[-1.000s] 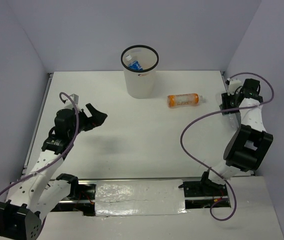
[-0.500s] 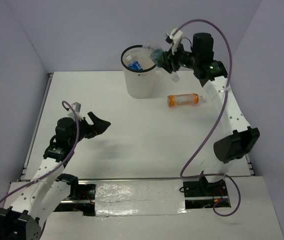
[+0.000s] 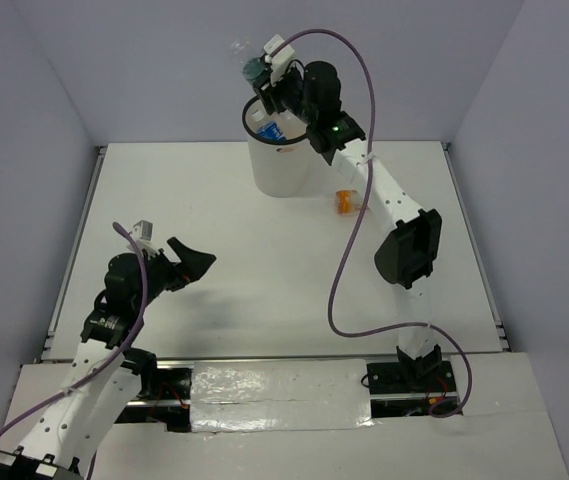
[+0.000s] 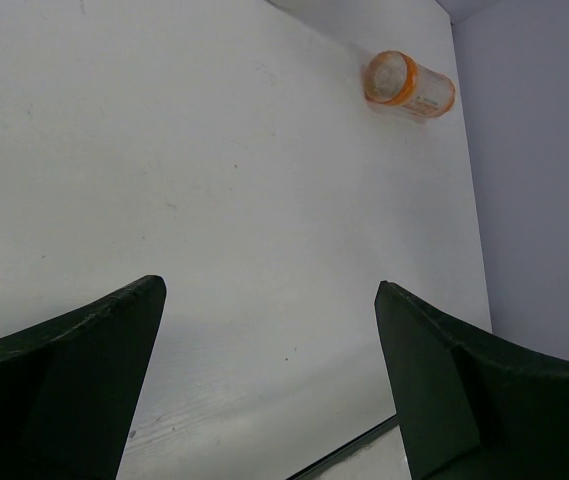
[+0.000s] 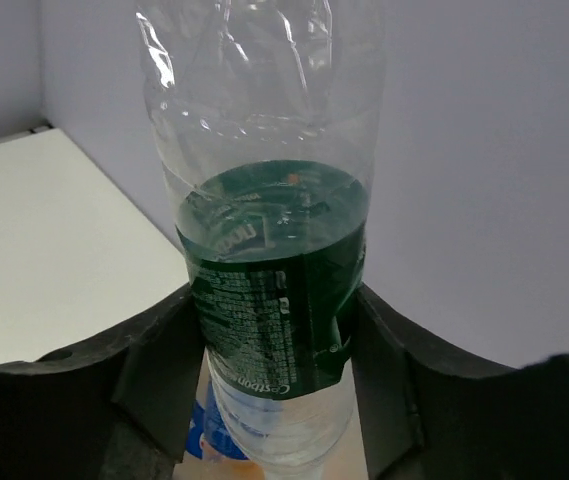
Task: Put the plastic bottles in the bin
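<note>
Just above the far rim of the bin (image 3: 282,175), a clear bottle with a green label (image 3: 251,68) hangs in the air. The right arm (image 3: 389,195) reaches up and over from its side of the desk (image 3: 264,260). In the right wrist view this bottle (image 5: 269,270) stands upright between the right jaws. They press against the green label on both sides, so the hold is a narrow one on the bottle itself. Its upper part is crumpled and see-through.

Inside the bin lies a clear bottle with a blue label (image 3: 269,130), its white cap towards the far left of the rim. The bin stands upright at the far middle of the desk, off-white with a thin black rim.

Near the bin, to its right, an orange bottle (image 3: 347,201) lies on its side on the desk, half hidden by the right arm in the top view. The left wrist view shows it (image 4: 409,83) end-on near the wall.

Well apart from all this, the left arm (image 3: 114,310) hovers low over the near left of the desk. The left jaws are spread wide with nothing between them.
</note>
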### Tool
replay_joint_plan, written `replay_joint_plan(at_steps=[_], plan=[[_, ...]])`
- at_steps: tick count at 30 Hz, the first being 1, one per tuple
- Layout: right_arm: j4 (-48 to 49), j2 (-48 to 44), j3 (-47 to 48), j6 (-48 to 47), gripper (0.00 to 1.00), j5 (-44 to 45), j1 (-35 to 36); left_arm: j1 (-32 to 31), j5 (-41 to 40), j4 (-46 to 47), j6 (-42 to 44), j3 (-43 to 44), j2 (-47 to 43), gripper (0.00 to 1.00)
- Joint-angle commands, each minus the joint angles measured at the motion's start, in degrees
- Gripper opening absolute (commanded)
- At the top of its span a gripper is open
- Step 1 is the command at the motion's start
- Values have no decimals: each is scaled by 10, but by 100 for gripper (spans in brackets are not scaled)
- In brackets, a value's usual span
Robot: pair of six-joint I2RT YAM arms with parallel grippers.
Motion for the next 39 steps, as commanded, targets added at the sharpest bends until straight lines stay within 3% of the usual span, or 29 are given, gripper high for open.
replay_joint_plan(at_steps=[1, 2, 3, 5, 11, 14, 15, 17, 18, 20, 21, 22, 23, 25, 31, 39], plan=[[83, 4, 18, 16, 62, 92, -8, 0, -10, -9, 7, 12, -5, 100], [86, 0, 8, 23, 67, 94, -12, 0, -10, -6, 6, 11, -5, 99], [85, -5, -1, 28, 84, 93, -18, 0, -8, 0, 4, 9, -2, 99], [67, -6, -4, 36, 100, 82, -29, 0, -3, 12, 2, 4, 3, 99], [-17, -58, -19, 88, 100, 21, -71, 0, 10, 49, 5, 17, 52, 99], [-96, -119, -51, 96, 100, -74, -113, 0, 13, 60, 11, 25, 74, 99], [-146, -130, -80, 84, 100, -167, -130, 0, 14, 63, 11, 25, 77, 99], [-191, -167, -122, 23, 100, -258, -171, 0, 15, 81, 10, 23, 83, 99], [-259, -176, -154, -19, 100, -342, -182, 0, 19, 85, 10, 20, 85, 99], [-346, -191, -175, -168, 100, -390, -205, 1, 23, 99, 5, 11, 93, 99], [-445, -191, -186, -231, 99, -396, -216, 0, 29, 105, 4, 10, 96, 99], [-497, -189, -189, -360, 99, -383, -219, 0, 30, 113, 3, 5, 100, 99], [-582, -185, -203, -421, 99, -365, -220, 1, 32, 118, 2, 4, 107, 99], [-616, -181, -231, -538, 99, -287, -222, 0, 39, 126, 1, 4, 115, 99], [-442, -172, -371, -586, 100, -141, -233, 0, 42, 129, 6, 17, 139, 99], [-428, -40, -269, -569, 100, -60, -229, 0, 30, 102, 2, 11, 116, 99]])
